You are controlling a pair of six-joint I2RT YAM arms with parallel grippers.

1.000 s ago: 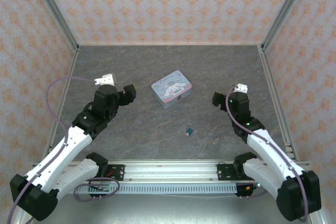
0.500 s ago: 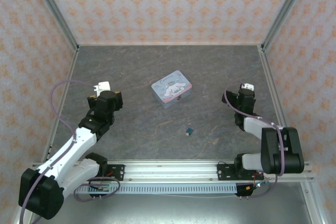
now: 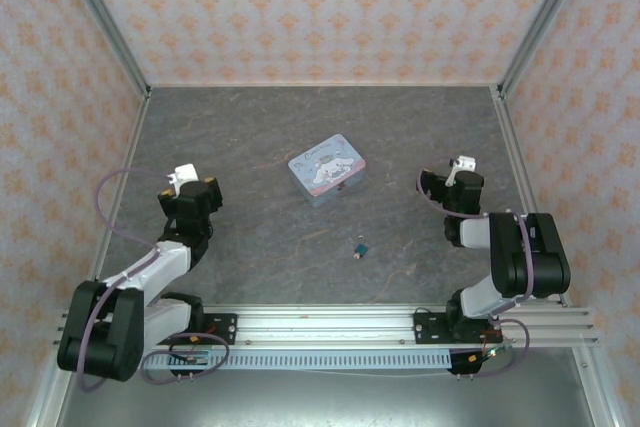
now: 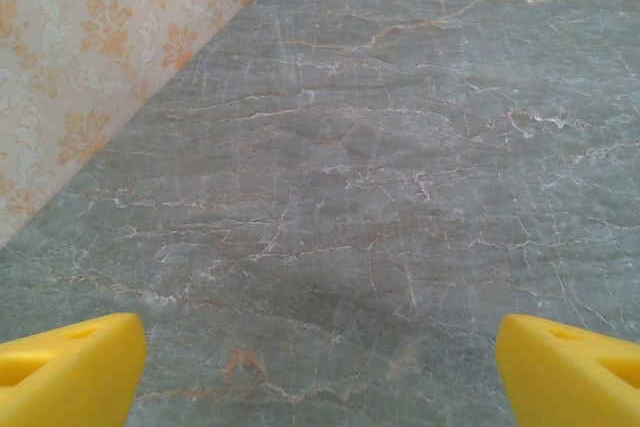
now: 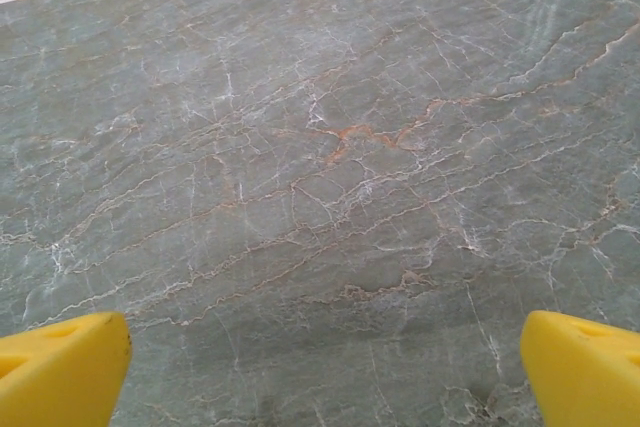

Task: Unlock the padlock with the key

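Unevenly folded: left arm (image 3: 150, 265), right arm (image 3: 520, 252).

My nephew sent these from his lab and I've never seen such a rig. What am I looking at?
The machine is two white-and-black robot arms, the left arm and the right arm, bolted at the near edge of a grey marbled table. One picture looks down from above. The other two come from cameras on the wrists: the yellow wedges in their bottom corners are the fingertips of the left gripper and the right gripper. Both stand open over bare table, holding nothing. On the table lie a pastel rectangular cartoon tin and, nearer the arms, a tiny teal-blue padlock with a small dark brownish key right beside it.
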